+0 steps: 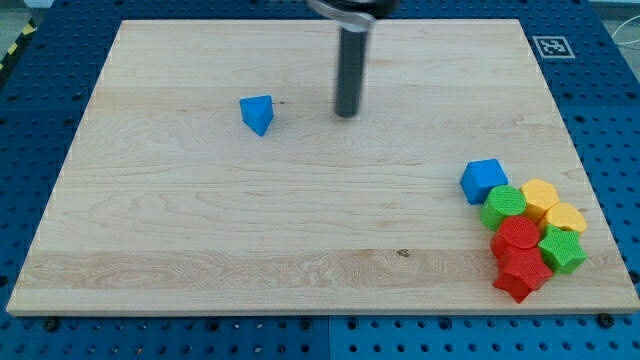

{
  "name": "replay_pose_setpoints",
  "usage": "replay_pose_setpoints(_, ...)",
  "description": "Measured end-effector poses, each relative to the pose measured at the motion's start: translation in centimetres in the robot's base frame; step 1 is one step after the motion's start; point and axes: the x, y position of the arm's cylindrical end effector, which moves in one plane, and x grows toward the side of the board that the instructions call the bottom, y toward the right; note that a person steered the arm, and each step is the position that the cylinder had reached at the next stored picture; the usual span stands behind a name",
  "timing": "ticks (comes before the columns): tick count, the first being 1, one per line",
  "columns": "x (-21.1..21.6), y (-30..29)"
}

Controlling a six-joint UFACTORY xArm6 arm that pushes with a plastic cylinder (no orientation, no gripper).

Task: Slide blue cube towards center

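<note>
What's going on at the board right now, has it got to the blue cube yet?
Not yet. My tip rests on the wooden board near the view's top centre, touching nothing. A blue triangular block sits apart to its left. The blue cube is far off at the view's lower right, at the upper-left edge of a tight cluster of green, yellow and red blocks. It is nowhere near the centre.

no readable txt; just a b/w marker tag [552, 46] on board's [200, 230] top-right corner.
</note>
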Motion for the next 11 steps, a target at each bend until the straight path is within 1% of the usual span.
replay_pose_setpoints(1, -1.8, -6.3)
replay_pose_setpoints(2, -1.8, -12.9)
replay_pose_setpoints(3, -1.5, -14.3)
replay_pose_setpoints(5, 1.7, -13.9)
replay_pose_setpoints(9, 2.1, -2.5)
replay_pose_setpoints(10, 1.8, -0.9)
replay_pose_setpoints(11, 1.8, 2.6)
